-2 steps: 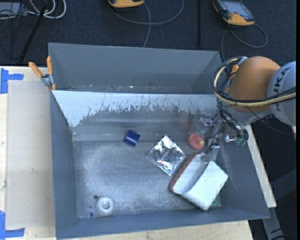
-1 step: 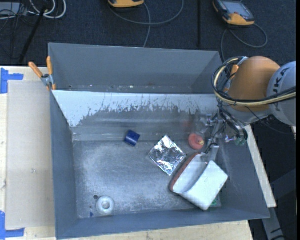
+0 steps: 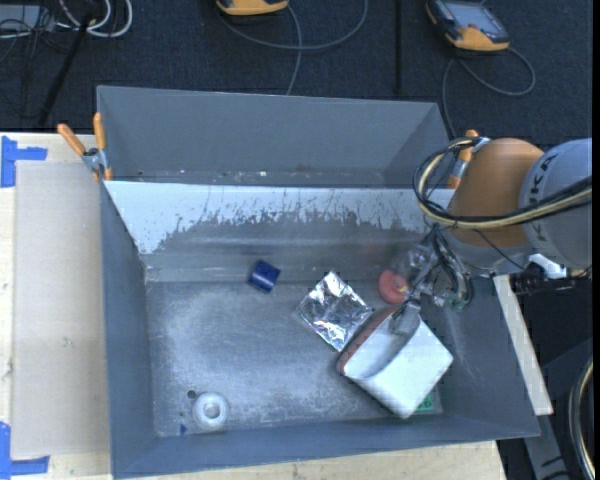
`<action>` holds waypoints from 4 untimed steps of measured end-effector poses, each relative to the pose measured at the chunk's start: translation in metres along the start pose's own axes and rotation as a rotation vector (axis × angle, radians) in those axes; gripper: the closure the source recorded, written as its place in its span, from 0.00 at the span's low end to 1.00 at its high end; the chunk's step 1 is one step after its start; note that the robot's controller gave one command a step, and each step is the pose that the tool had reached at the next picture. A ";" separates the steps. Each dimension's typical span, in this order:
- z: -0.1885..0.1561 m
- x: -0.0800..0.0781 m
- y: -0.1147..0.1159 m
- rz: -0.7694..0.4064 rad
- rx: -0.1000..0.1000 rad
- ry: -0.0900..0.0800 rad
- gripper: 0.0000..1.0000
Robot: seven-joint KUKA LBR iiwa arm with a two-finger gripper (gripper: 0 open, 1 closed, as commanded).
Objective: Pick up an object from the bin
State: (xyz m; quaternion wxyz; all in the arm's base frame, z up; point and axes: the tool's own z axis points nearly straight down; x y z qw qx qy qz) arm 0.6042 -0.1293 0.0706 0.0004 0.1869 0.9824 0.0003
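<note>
Camera view: gripper (image 3: 418, 298) low at the right of the bin (image 3: 280, 148), over the top edge of a white slab-like block (image 3: 400, 366) with a dark red rim. Cables hide it, so open or clenched, cannot tell. Crumpled shiny foil (image 3: 332, 310) just left; red round thing (image 3: 391, 286) partly hidden.

Bin (image 3: 230, 368) holds foil (image 3: 332, 310), blue block (image 3: 264, 276), white box (image 3: 400, 366).

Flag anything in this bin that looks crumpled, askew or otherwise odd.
The silver foil sheet in the middle of the bin is badly crumpled. Right of it, the white block lies askew to the bin's walls, with a green scrap poking out beneath its near corner. Nothing looks spilled.
</note>
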 end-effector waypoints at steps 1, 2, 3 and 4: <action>-0.001 0.009 0.011 0.155 0.000 -0.002 0.00; -0.006 0.006 0.012 0.154 -0.003 -0.013 1.00; -0.073 0.004 0.013 0.149 -0.002 -0.006 1.00; -0.108 0.002 0.013 0.144 -0.001 -0.004 1.00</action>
